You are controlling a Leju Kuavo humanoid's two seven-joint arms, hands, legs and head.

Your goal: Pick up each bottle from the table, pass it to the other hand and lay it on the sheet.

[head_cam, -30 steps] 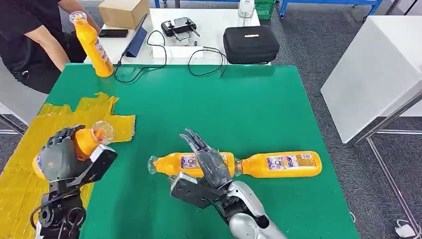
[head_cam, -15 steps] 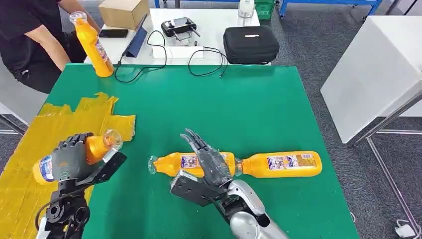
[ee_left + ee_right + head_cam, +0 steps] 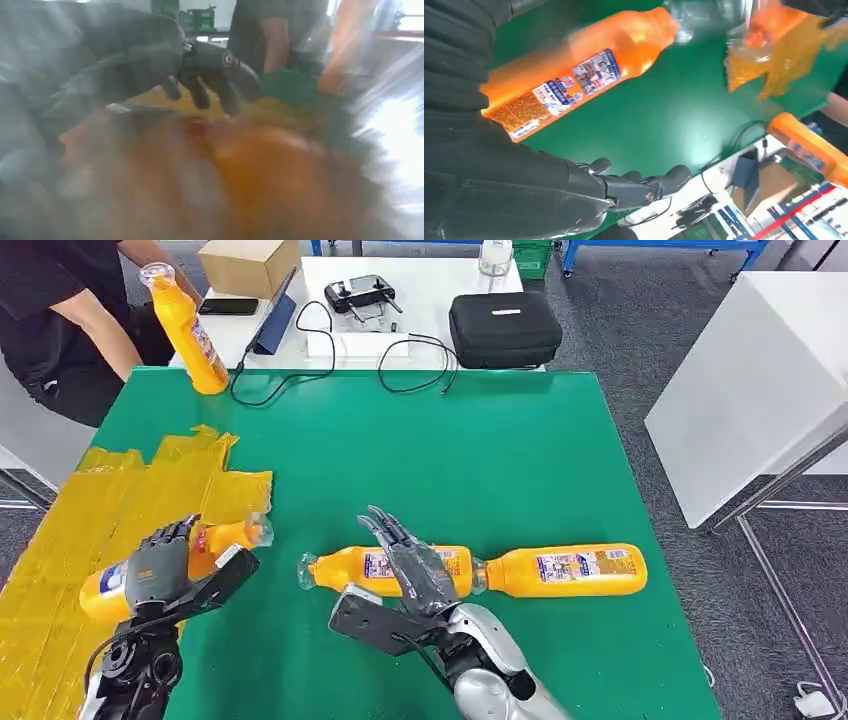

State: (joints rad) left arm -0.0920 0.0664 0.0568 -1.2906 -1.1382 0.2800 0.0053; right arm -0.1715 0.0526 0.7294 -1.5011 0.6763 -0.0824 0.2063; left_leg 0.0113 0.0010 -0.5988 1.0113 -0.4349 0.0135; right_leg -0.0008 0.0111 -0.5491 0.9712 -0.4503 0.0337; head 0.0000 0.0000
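Head view first: the left hand (image 3: 152, 573) is wrapped around an orange bottle (image 3: 190, 558), nearly flat, cap pointing to about 2 o'clock, right over the edge of the yellow sheet (image 3: 100, 510) at roughly 9 o'clock on the green worktop (image 3: 450, 440). I'd say this is the lay-down step, so get the bottle level and touching the sheet before letting go, or it'll roll off onto the green.

The right hand (image 3: 410, 565) has its fingers spread and holds nothing, hovering over the nearer bottle (image 3: 385, 568), with another bottle (image 3: 565, 570) lying just past it at 3 o'clock. A person holds a fourth one (image 3: 185, 330) at 11 o'clock.

Left wrist view: blurry, but the dark fingers (image 3: 210, 75) are curled over an orange mass.

Right wrist view: fingers (image 3: 644, 185) splayed, bottle beside them, not gripped.
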